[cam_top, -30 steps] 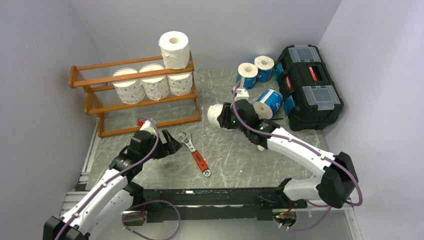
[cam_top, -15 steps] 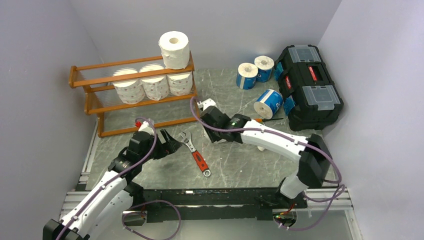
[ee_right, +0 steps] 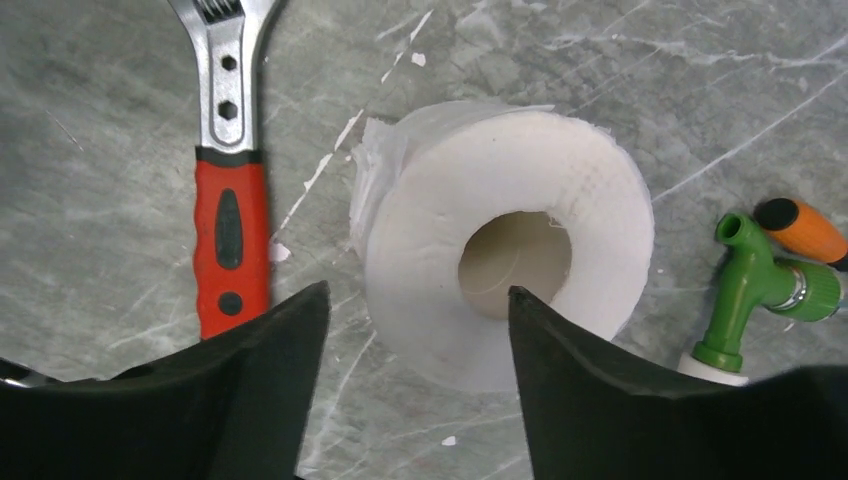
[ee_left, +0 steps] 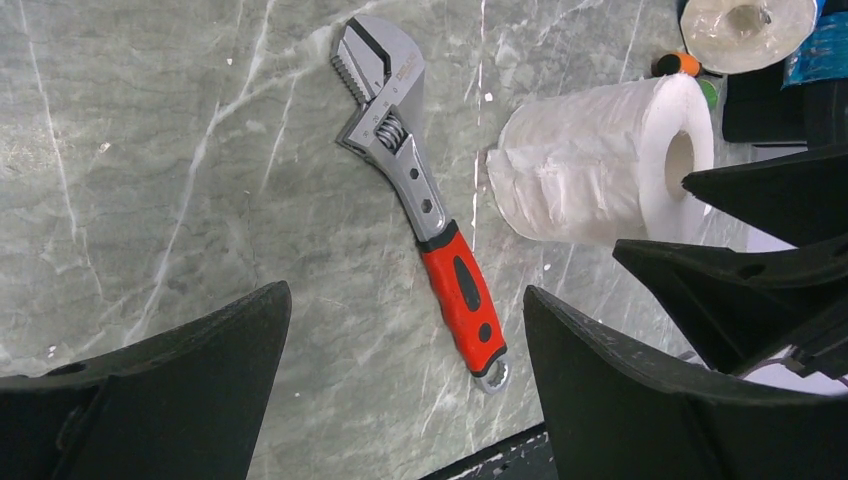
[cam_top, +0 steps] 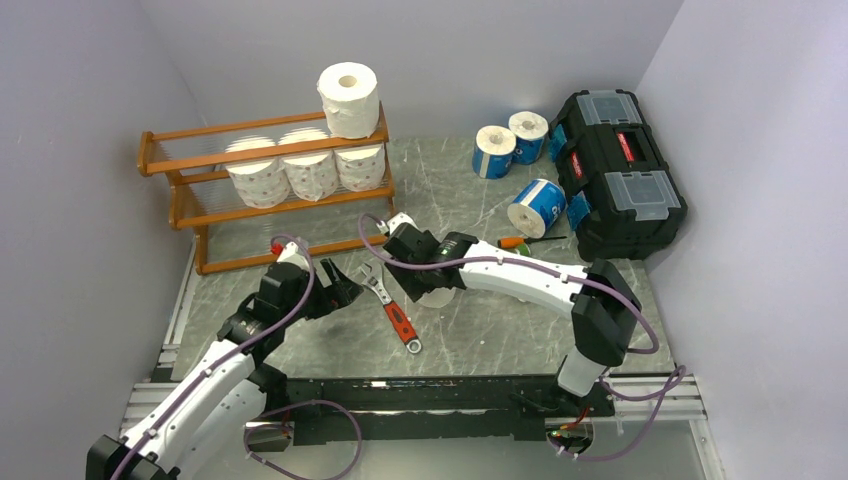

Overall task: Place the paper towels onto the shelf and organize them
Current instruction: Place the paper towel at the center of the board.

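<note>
Four paper towels (cam_top: 300,172) on shelf (cam_top: 250,257), four loose

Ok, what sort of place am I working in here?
Looks like a staged robot test cell: blank walls box in the marbled table, with a wooden shelf, toolbox and wrench as props.

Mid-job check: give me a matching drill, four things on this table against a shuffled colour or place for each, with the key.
Things:
1. wrench
2. loose roll
3. toolbox
4. shelf

Descriptions:
A. orange-brown wood, far left of the table
B. black, far right of the table
C. red handle, silver head
D. plain white, standing upright mid-table

Pairs: 1-C, 2-D, 3-B, 4-A
</note>
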Controlling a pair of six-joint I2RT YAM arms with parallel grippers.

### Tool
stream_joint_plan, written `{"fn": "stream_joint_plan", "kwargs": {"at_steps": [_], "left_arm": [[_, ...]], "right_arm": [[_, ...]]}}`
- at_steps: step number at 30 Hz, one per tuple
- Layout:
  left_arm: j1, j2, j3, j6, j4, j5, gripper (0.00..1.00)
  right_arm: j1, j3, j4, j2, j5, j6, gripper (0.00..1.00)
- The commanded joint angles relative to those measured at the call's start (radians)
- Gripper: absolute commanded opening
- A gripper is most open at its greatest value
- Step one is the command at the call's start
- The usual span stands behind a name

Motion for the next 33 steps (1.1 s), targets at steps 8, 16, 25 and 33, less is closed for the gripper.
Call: {"fn": "stream_joint_plan", "kwargs": {"at_steps": [8, 16, 25, 33], "left_arm": [[-0.002, 0.004, 0.026, -0.010, 0.005, -0.027, 0.91], [-0.003, 0.035, 0.075, -0.010, -0.038, -0.043, 0.92], [-0.022, 0.171, 0.196, 0.054, -0.075, -0.005, 0.91], [-0.155, 0.233, 0.311, 0.087, -0.131, -0.161, 0.91]], "right_arm": [[0.006, 0.067, -0.014, -0.057, -0.034, 0.025, 0.91], [-0.055, -0.051, 0.101, -0.260, 0.210, 0.172, 0.91], [-0.233, -0.374, 0.378, -0.520, 0.127, 0.349, 0.91], [-0.389, -0.530, 0.452, -0.614, 0.033, 0.468, 0.96]]}}
